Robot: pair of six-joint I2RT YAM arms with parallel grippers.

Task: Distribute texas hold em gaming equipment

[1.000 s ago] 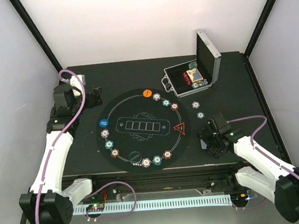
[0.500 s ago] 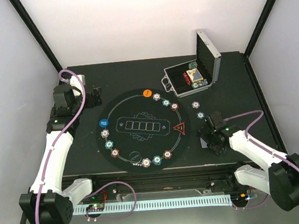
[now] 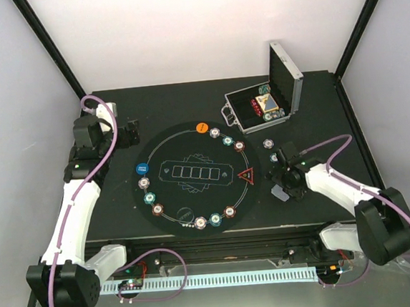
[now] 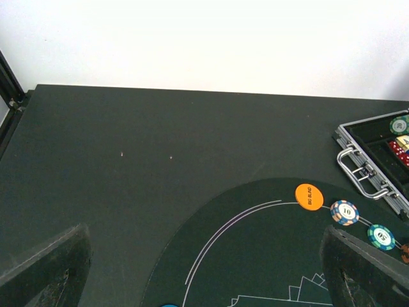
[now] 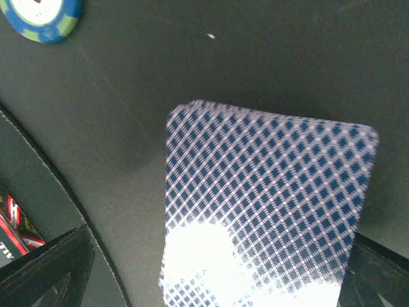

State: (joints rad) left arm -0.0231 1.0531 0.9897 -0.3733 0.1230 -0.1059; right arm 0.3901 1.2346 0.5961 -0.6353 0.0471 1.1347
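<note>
A deck of blue-checked playing cards (image 5: 262, 204) lies on the black table just right of the round mat (image 3: 187, 149), and shows as a pale patch, the deck (image 3: 282, 195), in the top view. My right gripper (image 5: 214, 268) hovers close over it, open, one finger on each side. A blue-green chip (image 5: 41, 16) lies beyond the deck. Several chips ring the mat, along with an orange disc (image 3: 201, 127), a blue disc (image 3: 142, 169) and a red triangle marker (image 3: 247, 176). My left gripper (image 4: 204, 272) is open and empty above the mat's back-left edge.
An open silver case (image 3: 262, 109) stands at the back right with chips and a card box inside, and its handle (image 4: 361, 174) faces the mat. A loose chip (image 3: 268, 143) lies between the case and my right arm. Frame posts stand at the table's corners.
My right arm has swung in toward the mat and slightly away from the front edge, bringing its gripper over the deck. The left arm has not moved.
</note>
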